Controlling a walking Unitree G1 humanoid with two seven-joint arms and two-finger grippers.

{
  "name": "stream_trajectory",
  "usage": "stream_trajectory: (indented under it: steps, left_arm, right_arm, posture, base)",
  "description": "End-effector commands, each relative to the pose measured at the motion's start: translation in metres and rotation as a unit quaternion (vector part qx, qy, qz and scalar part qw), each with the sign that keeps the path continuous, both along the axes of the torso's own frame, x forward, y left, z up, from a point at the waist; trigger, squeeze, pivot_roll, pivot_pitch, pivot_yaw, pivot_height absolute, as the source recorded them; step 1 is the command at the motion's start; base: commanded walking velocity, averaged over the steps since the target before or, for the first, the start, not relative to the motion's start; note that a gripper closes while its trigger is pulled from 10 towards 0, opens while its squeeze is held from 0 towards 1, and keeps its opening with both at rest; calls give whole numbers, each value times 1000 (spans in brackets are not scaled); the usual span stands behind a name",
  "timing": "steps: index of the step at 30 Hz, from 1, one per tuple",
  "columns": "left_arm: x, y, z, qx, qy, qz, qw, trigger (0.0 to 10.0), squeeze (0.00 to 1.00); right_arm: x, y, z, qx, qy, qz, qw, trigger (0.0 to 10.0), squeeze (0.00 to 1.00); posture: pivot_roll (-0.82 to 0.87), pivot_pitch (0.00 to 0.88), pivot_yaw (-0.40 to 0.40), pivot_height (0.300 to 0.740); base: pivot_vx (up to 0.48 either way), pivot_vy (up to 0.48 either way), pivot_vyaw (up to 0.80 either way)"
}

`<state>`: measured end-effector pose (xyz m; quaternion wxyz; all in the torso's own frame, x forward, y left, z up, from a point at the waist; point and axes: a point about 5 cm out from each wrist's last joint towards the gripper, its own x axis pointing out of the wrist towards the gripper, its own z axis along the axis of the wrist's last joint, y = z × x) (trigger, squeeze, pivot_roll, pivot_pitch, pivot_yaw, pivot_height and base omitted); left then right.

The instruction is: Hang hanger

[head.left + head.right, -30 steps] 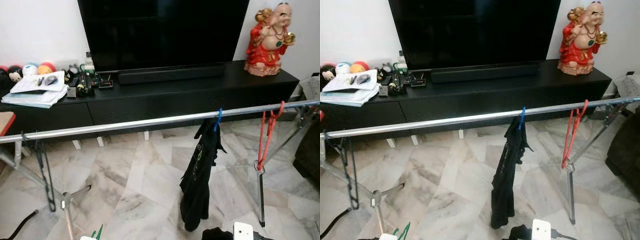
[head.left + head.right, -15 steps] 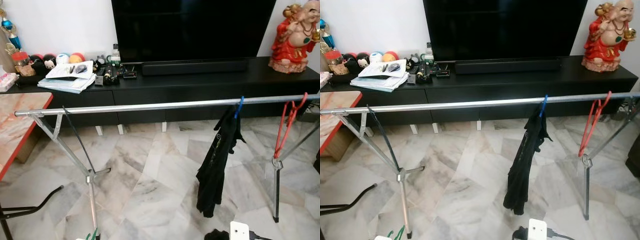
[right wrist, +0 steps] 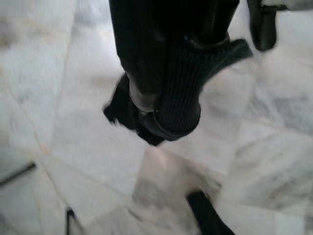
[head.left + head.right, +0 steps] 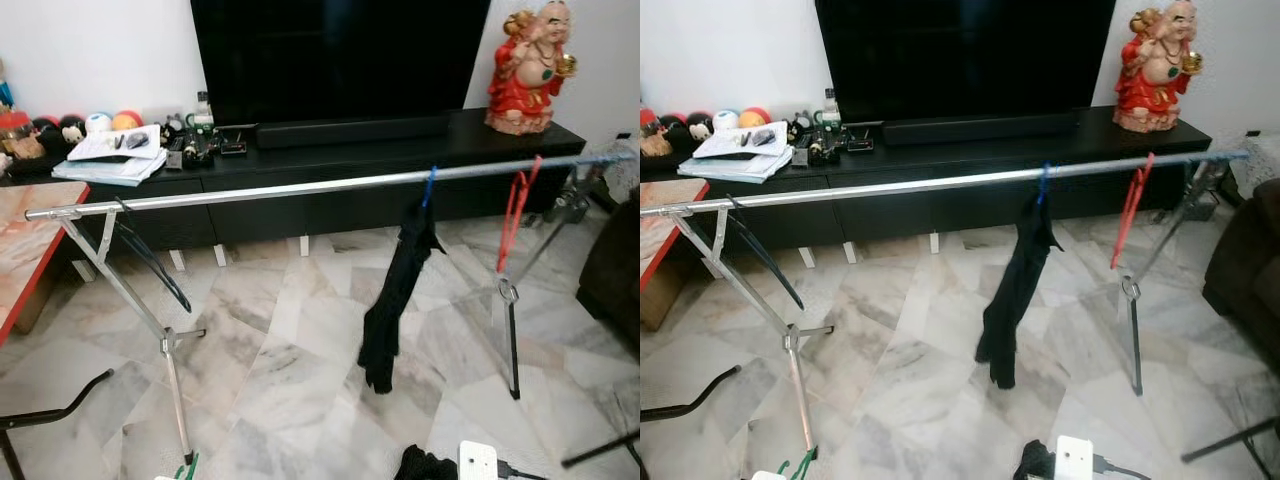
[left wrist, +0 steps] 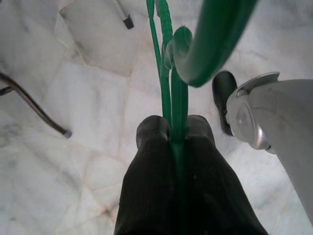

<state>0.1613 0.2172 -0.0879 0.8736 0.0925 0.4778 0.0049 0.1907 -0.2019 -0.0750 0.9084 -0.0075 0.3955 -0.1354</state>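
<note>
A long silver rail [image 4: 300, 188] on tripod legs crosses the room in front of me. On it hang a black hanger [image 4: 150, 262] near the left end, a blue hanger carrying a black garment [image 4: 395, 300] in the middle, and a bare red hanger [image 4: 515, 215] toward the right. My left gripper [image 5: 173, 132] is low, short of the rail, and shut on a green hanger [image 5: 168, 73], whose tip [image 4: 188, 468] pokes up at the bottom edge. My right gripper [image 3: 161, 103], also low, is shut on a piece of black knit cloth [image 3: 183, 93], seen as a dark lump [image 4: 425, 463].
Behind the rail stands a black TV console [image 4: 340, 170] with a TV, a red statue [image 4: 525, 70] and papers [image 4: 110, 160]. A red-edged table [image 4: 25, 250] is at the left, a dark sofa [image 4: 615, 270] at the right. A black curved bar [image 4: 55, 410] lies on the marble floor.
The whole picture has shifted as the camera moved; the rack now looks a little farther off. Both grippers stay low with the same things in them.
</note>
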Motion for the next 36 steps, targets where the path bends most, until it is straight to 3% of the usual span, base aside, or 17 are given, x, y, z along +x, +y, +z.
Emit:
stream_trajectory:
  steps: [1, 18, 36]
  left_arm:
    - [-3, 4, -1, 8, 9, 0, 1000, 10000, 0]
    - [-12, 10, -3, 9, 20, 3, 1000, 10000, 0]
    - [-10, 7, -3, 9, 23, 4, 1000, 10000, 0]
  right_arm:
    - [4, 4, 2, 4, -8, 2, 1000, 10000, 0]
    - [4, 4, 2, 5, -6, 1, 1000, 10000, 0]
    - [4, 3, 2, 6, -5, 2, 1000, 10000, 0]
  posture:
    - [112, 14, 29, 740]
    - [113, 15, 28, 740]
    - [115, 12, 28, 740]
  base:
    - [-277, 0, 0]
    - [-278, 0, 0]
    - [-279, 0, 0]
